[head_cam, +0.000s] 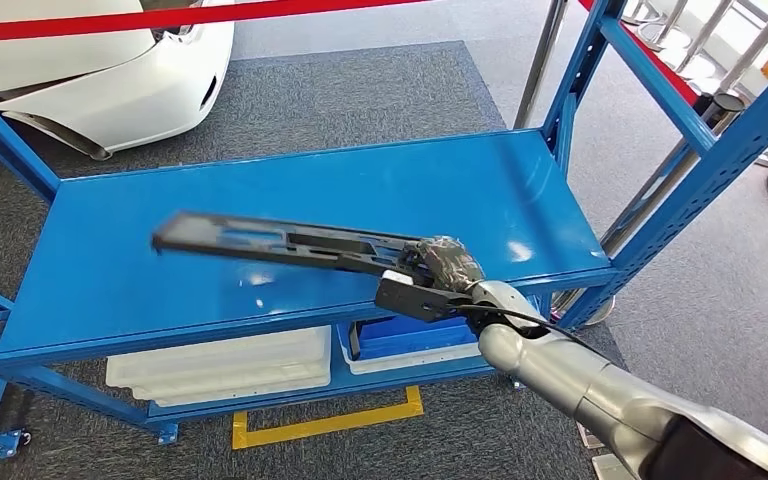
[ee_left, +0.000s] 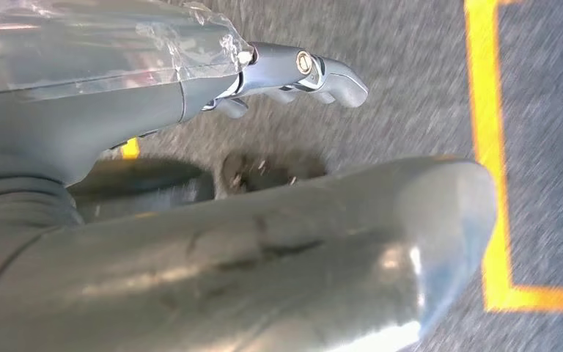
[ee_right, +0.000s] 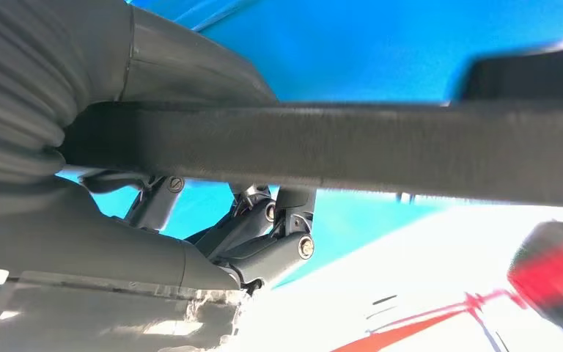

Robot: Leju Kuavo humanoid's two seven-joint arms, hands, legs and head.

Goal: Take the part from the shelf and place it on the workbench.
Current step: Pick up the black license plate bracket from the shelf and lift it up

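Part (head_cam: 280, 243): a long, flat black plastic piece with cut-outs, held above the top deck of the blue shelf (head_cam: 120, 290), tilted slightly, far end pointing toward the shelf's left side and motion-blurred. Whether any of it touched the deck could not be told; a faint reflection showed on the blue surface below it.

Right hand (head_cam: 438, 268) clamped on the part's near end, fingers wrapped around it, silver arm coming in from lower right. In the right wrist view, the part (ee_right: 381, 158) ran as a dark bar across the frame with the right hand (ee_right: 190, 242) closed under it, thumb and dark fingers against it, blue deck behind.

Left hand (ee_left: 293, 73) hung beside the body over grey carpet (ee_left: 410, 103), fingers open and extended, holding nothing; plastic wrap covered the wrist. Yellow floor tape (ee_left: 491, 147) ran alongside on the carpet.

Lower shelf level held a white tray (head_cam: 220, 365) and, just beside it, a blue bin (head_cam: 415, 335) sitting in another white tray. Yellow tape outline (head_cam: 325, 425) on the floor in front of the shelf. A white car body (head_cam: 110, 70) stood behind the shelf, with a red barrier band (head_cam: 160, 18) across the top of the view. Chrome stanchion posts (head_cam: 545, 60) stood behind the shelf to the right.
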